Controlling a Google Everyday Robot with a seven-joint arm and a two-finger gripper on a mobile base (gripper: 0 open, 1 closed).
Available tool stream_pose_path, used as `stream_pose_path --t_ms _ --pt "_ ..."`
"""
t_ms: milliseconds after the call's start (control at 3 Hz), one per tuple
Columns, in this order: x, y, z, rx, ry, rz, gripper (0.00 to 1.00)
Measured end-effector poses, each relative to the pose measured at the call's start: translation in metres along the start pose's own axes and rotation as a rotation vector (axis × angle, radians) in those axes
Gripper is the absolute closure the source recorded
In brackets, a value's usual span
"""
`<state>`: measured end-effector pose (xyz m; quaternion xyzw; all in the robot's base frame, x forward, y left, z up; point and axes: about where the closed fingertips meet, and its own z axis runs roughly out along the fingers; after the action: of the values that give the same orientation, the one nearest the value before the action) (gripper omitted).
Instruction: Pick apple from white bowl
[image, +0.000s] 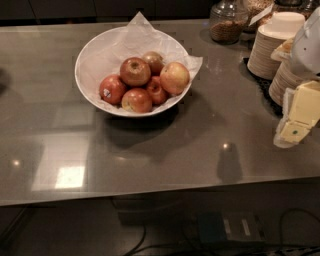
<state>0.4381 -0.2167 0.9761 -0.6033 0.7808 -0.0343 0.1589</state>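
The white bowl (95, 57), wide and lined with crinkled white paper, stands on the grey counter at the back left of centre. It holds several apples. The dull dark-red apple (135, 71) with a brownish stem dimple sits on top of the pile. A red apple with a white sticker (112, 89) lies at the left and a paler yellow-and-red apple (174, 78) at the right. My gripper (296, 122), cream-coloured, is at the right edge of the view, above the counter and far to the right of the bowl.
Stacks of beige paper bowls (274, 42) stand at the back right on a black mat. A glass jar (228, 22) stands behind the bowl to the right. The counter's front edge (150, 195) runs across the lower view, with cables below.
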Motion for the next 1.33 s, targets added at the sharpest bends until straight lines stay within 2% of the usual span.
stream_pose_path --t_ms 333,667,1333 --pt "0.000 0.000 0.000 0.000 0.000 0.000 0.00" --pt "-0.012 -0.007 0.005 0.004 -0.014 -0.028 0.00" --pt "-0.107 -0.050 0.024 0.043 -0.093 -0.216 0.00"
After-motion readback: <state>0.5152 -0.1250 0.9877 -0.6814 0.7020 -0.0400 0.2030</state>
